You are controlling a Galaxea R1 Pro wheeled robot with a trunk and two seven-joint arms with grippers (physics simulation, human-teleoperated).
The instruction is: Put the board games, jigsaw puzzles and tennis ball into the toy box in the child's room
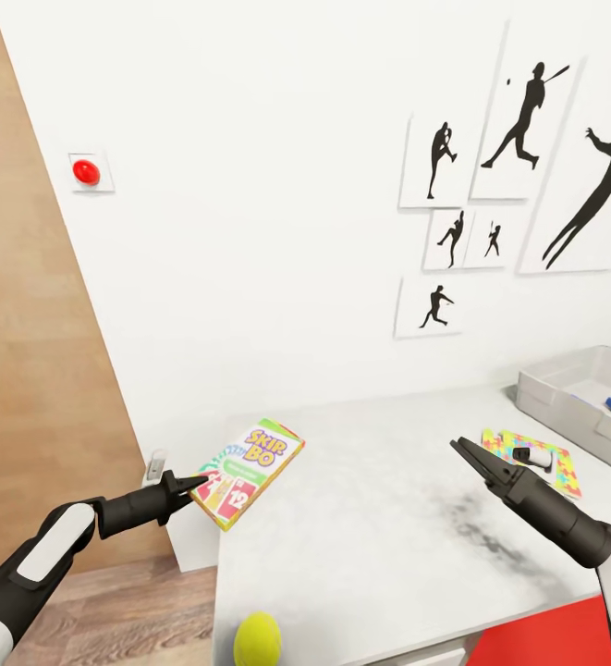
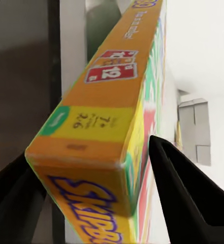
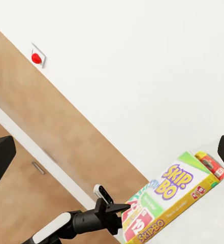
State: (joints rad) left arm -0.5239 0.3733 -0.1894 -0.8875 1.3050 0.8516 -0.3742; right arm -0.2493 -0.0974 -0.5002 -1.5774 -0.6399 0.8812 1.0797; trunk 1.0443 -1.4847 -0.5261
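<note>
Yellow-edged board game hanging low left of centre, the left gripper pinching just its corner over the table edge, risking a slip floorward; right gripper waiting wide, empty

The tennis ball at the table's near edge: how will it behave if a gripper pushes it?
The tennis ball is round, so a push would probably send it rolling. It sits near the table edge and might drop off. Its fuzzy-looking surface likely grips well.

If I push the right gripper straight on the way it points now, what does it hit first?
Probably the white wall, not the Skip-Bo board game held in the left gripper; the right gripper points above it. Depth is unclear.
</note>
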